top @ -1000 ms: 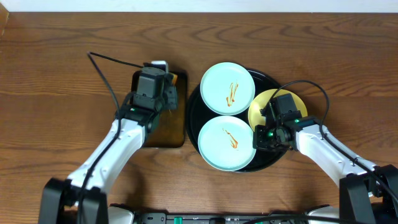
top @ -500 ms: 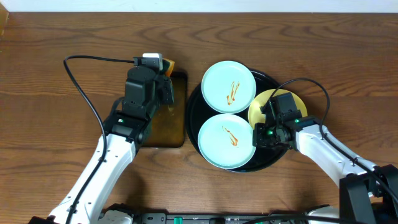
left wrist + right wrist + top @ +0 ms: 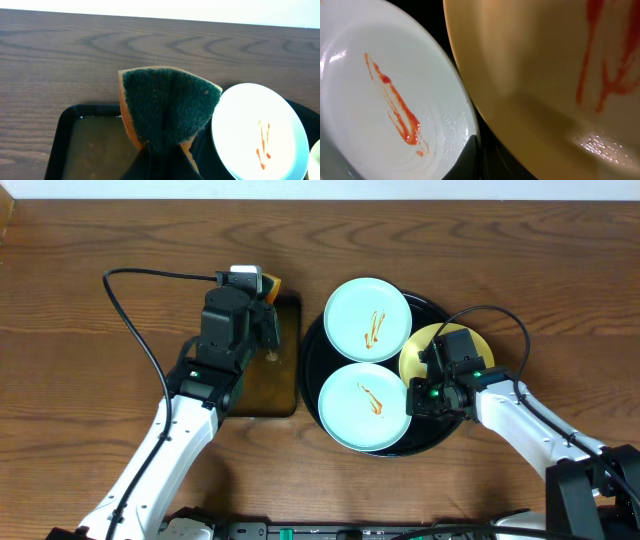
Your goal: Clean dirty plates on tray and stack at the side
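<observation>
Left wrist: left claw [image 3: 162, 150] is pinching a folded sponge [image 3: 167, 107] over the pan [image 3: 62, 130] | Right wrist: right claw [image 3: 472, 155] is clamping the streaked blue plate (rim only), yellow plate beside.

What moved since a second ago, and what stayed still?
The left gripper, shut on the sponge, rose and carried it up, above the pan. The right gripper, pinching the near blue plate, the far blue plate, the yellow plate and the tray stayed put.
</observation>
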You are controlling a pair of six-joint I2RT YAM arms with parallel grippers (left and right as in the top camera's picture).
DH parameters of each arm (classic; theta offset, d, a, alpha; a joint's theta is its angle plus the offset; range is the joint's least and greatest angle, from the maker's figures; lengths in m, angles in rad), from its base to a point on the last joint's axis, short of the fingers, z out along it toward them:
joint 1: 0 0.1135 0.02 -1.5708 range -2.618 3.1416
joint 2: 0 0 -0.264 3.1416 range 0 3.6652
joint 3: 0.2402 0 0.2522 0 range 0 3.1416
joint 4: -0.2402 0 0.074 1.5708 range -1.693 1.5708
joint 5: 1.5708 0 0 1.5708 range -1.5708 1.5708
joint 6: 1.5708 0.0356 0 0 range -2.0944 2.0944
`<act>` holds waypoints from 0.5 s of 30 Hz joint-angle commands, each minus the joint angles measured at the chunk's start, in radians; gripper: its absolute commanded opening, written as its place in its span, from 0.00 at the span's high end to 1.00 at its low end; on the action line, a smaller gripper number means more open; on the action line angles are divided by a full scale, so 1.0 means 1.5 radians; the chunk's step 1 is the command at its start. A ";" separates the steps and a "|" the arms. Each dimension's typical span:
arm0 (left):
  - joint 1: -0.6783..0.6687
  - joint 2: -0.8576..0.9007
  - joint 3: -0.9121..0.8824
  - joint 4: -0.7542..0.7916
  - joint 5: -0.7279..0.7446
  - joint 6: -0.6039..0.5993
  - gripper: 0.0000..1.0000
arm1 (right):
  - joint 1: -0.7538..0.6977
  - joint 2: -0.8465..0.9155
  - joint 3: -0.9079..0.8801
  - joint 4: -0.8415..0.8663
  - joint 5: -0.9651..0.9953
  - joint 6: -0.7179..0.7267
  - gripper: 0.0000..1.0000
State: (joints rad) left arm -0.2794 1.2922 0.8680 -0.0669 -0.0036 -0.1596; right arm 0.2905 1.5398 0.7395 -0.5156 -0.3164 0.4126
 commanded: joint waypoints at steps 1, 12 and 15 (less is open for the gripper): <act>0.002 -0.006 0.013 0.006 -0.009 0.007 0.92 | 0.008 0.002 -0.003 0.002 0.009 -0.001 0.99; 0.002 -0.004 0.013 0.000 -0.009 0.006 0.92 | 0.008 0.002 -0.003 0.001 0.009 -0.001 0.99; 0.002 0.008 0.013 -0.043 -0.008 -0.005 0.93 | 0.008 0.002 -0.003 0.000 0.009 -0.001 0.99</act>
State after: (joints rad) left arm -0.2794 1.2922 0.8680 -0.0952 -0.0040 -0.1596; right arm 0.2905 1.5398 0.7395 -0.5156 -0.3164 0.4126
